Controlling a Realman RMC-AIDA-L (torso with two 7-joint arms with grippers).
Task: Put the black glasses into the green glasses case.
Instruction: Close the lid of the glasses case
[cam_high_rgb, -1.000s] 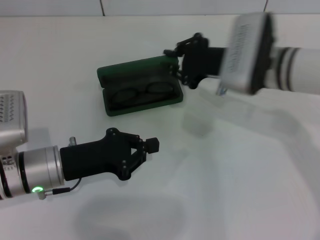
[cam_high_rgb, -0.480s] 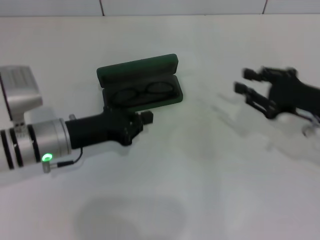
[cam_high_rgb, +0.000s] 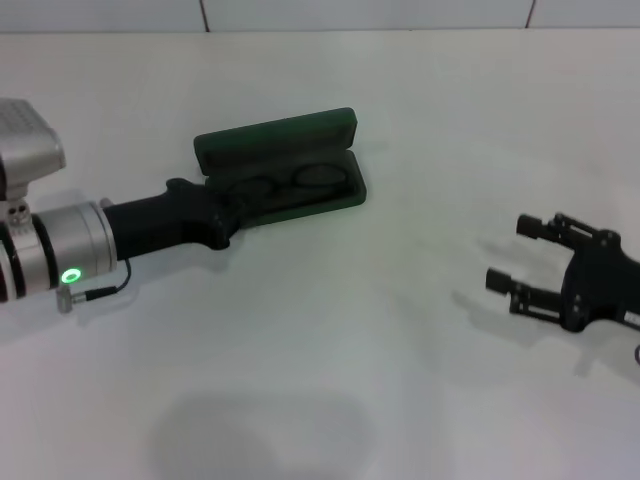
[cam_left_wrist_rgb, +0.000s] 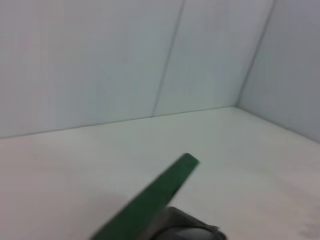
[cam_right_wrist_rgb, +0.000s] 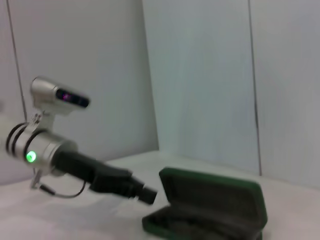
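Observation:
The green glasses case (cam_high_rgb: 275, 135) lies open at the table's middle back, lid raised behind. The black glasses (cam_high_rgb: 295, 183) lie inside its lower half. My left gripper (cam_high_rgb: 222, 216) is at the case's front left corner, touching or nearly touching it, its fingers drawn together on nothing. The right wrist view shows this gripper (cam_right_wrist_rgb: 144, 193) as one narrow tip beside the case (cam_right_wrist_rgb: 215, 200). The left wrist view shows the green lid edge (cam_left_wrist_rgb: 160, 192) and a dark part of the case. My right gripper (cam_high_rgb: 512, 254) is open and empty, far to the right of the case, low over the table.
The white table (cam_high_rgb: 350, 330) runs all around the case. A pale tiled wall (cam_high_rgb: 360, 12) stands behind it. My left arm's silver wrist with a green light (cam_high_rgb: 70, 262) reaches in from the left edge.
My left gripper has moved back and left, from in front of the case to its front left corner. My right gripper has pulled away to the right and nearer.

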